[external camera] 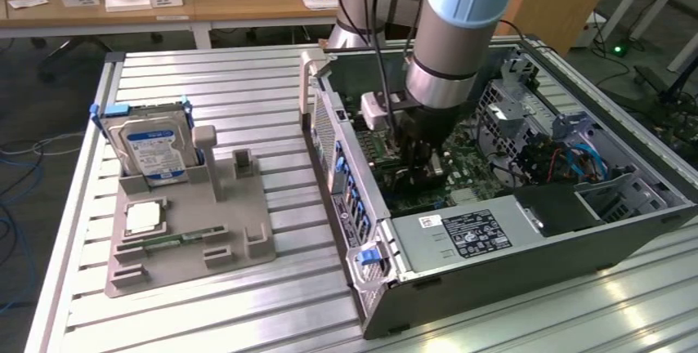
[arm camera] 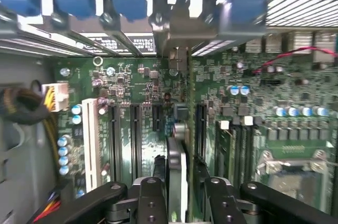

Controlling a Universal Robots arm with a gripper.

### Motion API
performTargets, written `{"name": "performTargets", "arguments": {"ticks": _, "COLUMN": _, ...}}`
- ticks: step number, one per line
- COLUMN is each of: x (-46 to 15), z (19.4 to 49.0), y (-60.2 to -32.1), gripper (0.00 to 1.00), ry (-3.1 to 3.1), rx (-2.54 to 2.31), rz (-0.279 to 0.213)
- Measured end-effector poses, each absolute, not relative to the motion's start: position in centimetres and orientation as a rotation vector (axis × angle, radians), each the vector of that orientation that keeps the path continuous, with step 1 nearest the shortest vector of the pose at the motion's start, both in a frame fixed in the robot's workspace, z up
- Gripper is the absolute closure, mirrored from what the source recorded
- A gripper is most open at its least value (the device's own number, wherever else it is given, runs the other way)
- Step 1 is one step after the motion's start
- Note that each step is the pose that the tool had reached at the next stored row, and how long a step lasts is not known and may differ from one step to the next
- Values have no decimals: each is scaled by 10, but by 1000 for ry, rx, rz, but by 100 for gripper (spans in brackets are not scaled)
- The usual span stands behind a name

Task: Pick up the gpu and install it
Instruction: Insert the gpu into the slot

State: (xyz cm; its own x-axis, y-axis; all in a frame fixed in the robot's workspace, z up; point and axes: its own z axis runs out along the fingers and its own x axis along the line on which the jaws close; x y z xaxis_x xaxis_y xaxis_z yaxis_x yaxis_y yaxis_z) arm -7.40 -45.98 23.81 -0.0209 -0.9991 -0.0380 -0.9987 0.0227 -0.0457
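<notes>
Holding the gpu [arm camera: 177, 176] edge-on in the end effector [arm camera: 182, 195], just above the green board [arm camera: 137, 84]. Keep card straight over its long slot, toward 12 o'clock, then press down gently.

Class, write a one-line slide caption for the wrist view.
Gripper holding the gpu edge-on above the expansion slots of the green motherboard.
</notes>
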Motion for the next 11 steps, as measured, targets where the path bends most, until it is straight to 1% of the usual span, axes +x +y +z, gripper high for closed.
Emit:
{"name": "performTargets", "arguments": {"ticks": 6, "x": -74, "z": 265, "y": -460, "gripper": 66, "ry": 2202, "rx": -2155, "rz": -12}}
{"name": "performTargets", "arguments": {"ticks": 11, "x": -74, "z": 280, "y": -460, "gripper": 66, "ry": 2201, "rx": -2154, "rz": -14}}
